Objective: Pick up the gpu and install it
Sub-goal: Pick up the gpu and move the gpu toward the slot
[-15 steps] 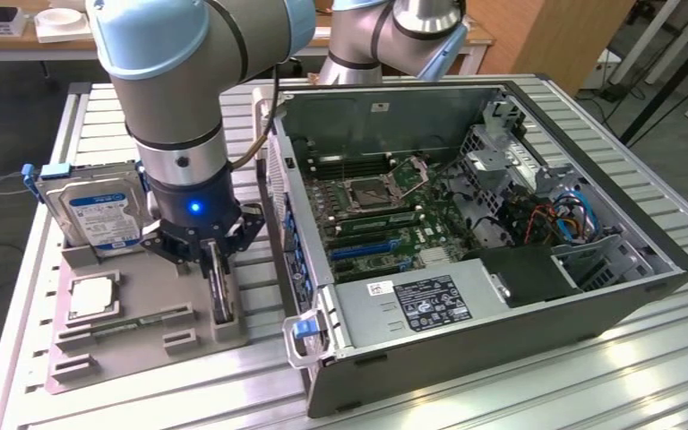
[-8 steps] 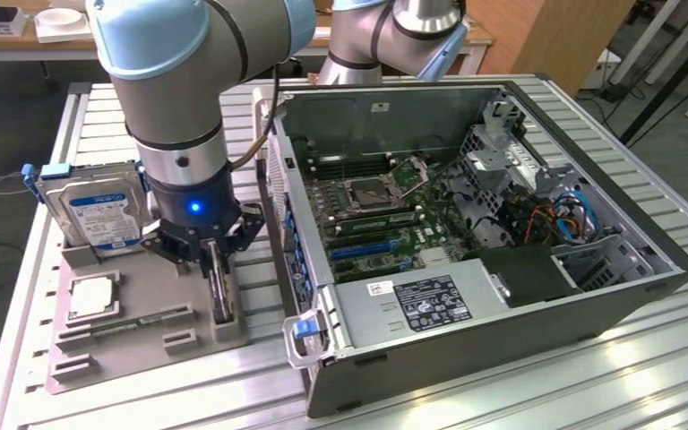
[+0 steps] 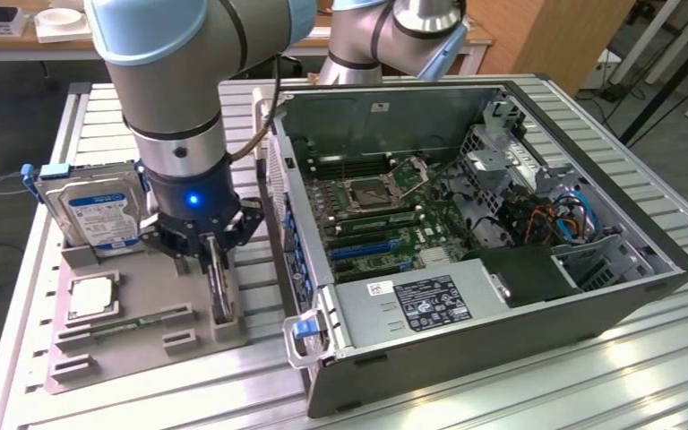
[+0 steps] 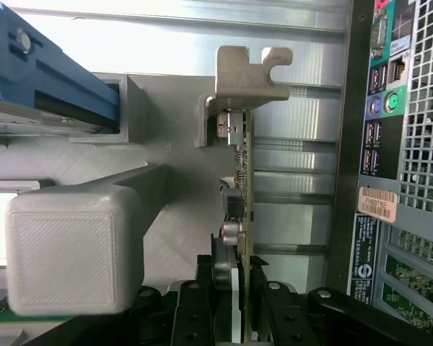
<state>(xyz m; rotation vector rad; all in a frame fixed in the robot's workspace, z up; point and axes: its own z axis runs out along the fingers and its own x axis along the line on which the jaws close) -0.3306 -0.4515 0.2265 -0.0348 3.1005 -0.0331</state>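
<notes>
Nothing installed yet: the end effector [image 3: 211,262] grips the gpu [image 3: 219,297], upright in its gray tray [image 3: 105,363] beside the open case [image 3: 536,336].

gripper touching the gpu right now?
Touching. The wrist view shows the gripper closed on both faces of the edge-on gpu, with no gap visible.

Ribbed bare metal, satin sheen, across tabletop [image 3: 536,394]. Matt grey plastic, finely ridged (printed-looking grain), on holder fixture [image 4: 65,259]. Green circuit board plus dull silver metal bracket on gpu [image 4: 243,155]. Matt black on end effector [image 4: 238,288]. Dark painted sheet metal, perforated grille, on computer case [image 3: 523,339]. Glossy paper label over bright metal on hard drive [image 3: 93,210].
</notes>
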